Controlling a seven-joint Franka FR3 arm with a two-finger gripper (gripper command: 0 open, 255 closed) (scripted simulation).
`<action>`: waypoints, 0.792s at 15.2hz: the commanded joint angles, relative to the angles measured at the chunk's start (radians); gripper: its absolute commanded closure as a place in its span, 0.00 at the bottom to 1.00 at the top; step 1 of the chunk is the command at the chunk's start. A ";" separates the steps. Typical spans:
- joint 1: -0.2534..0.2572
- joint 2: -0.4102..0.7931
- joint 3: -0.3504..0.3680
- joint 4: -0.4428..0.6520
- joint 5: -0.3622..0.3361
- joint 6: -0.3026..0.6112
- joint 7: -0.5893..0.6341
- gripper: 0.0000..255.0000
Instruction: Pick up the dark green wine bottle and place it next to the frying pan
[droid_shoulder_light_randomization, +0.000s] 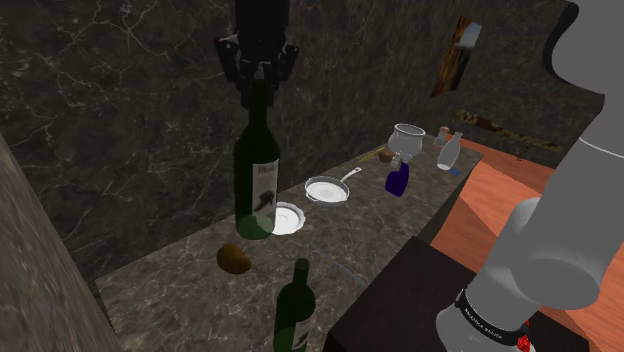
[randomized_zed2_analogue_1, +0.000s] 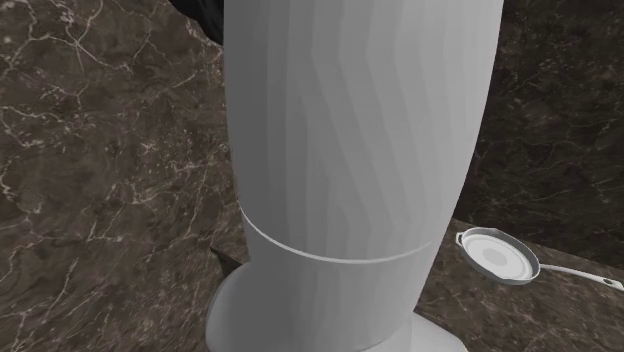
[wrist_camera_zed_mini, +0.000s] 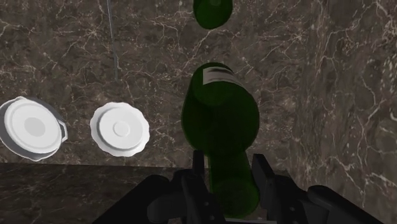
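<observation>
The wine bottle (droid_shoulder_light_randomization: 257, 170) is dark green glass, glossy and translucent, with a pale label (droid_shoulder_light_randomization: 265, 186); the table (droid_shoulder_light_randomization: 170, 275) and wall (droid_shoulder_light_randomization: 120, 100) are dark veined marble; the frying pan (droid_shoulder_light_randomization: 326, 189) looks smooth, plain grey-white.

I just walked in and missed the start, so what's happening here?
The white arm's black tool is shut on the neck of a dark green wine bottle, holding it upright, seemingly clear of the dark veined counter. It hangs beside a small white plate. The frying pan lies on that plate's far side, so placing is not yet done. A second green bottle also stands on the counter.
</observation>
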 joint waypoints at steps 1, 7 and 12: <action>0.003 0.017 0.003 0.049 -0.008 -0.034 0.003 1.00; 0.015 0.068 0.013 0.194 -0.033 -0.133 0.015 1.00; 0.036 0.128 0.024 0.342 -0.065 -0.228 0.028 1.00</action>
